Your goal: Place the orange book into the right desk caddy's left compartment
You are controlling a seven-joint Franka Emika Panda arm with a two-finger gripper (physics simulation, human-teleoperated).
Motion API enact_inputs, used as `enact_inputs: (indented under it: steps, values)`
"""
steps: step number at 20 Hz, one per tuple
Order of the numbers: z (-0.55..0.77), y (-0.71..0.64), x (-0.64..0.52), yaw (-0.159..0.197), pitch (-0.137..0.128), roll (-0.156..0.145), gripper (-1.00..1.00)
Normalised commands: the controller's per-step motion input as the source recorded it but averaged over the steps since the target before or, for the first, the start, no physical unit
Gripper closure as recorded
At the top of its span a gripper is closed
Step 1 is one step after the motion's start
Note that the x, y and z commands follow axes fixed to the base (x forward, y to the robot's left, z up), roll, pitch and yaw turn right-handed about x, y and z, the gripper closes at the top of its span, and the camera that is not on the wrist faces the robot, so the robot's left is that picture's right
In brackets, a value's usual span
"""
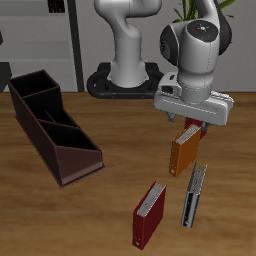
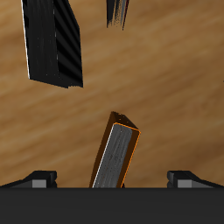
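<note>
The orange book (image 1: 185,150) stands upright on the table, slightly tilted, with pale page edges; in the wrist view (image 2: 115,154) it sits between my fingertips, its top edge facing the camera. My gripper (image 1: 193,126) hovers just above the book's top, open, with the fingers (image 2: 40,178) wide apart and clear of the covers. The right desk caddy (image 1: 52,128), a long dark maroon-brown tray with three sections, lies farther along the table, well apart from the book and gripper. It does not show in the wrist view.
A grey-black book (image 1: 194,195) stands nearer the table's front edge, close to the orange book; it also shows in the wrist view (image 2: 54,44). A dark red book (image 1: 150,212) stands beside it. The robot's base (image 1: 125,75) is at the back.
</note>
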Motion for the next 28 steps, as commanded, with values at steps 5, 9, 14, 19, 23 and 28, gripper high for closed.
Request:
enact_inputs:
  steps: [5,9,14,19,23,28]
  values:
    - [-0.16,0.01,-0.02,-0.019,0.013,0.009,-1.00]
    - [-0.15,-0.07,0.00,-0.028,0.010,0.002,-1.00]
    - [-0.19,-0.04,0.04,-0.015,0.029,0.005,-1.00]
    - [-0.17,-0.04,0.06,-0.018,0.032,0.008,-1.00]
    - [-0.11,-0.01,0.03,-0.011,0.014,0.009,-1.00]
    - [-0.14,-0.03,0.00,0.004,0.016,0.009,1.00]
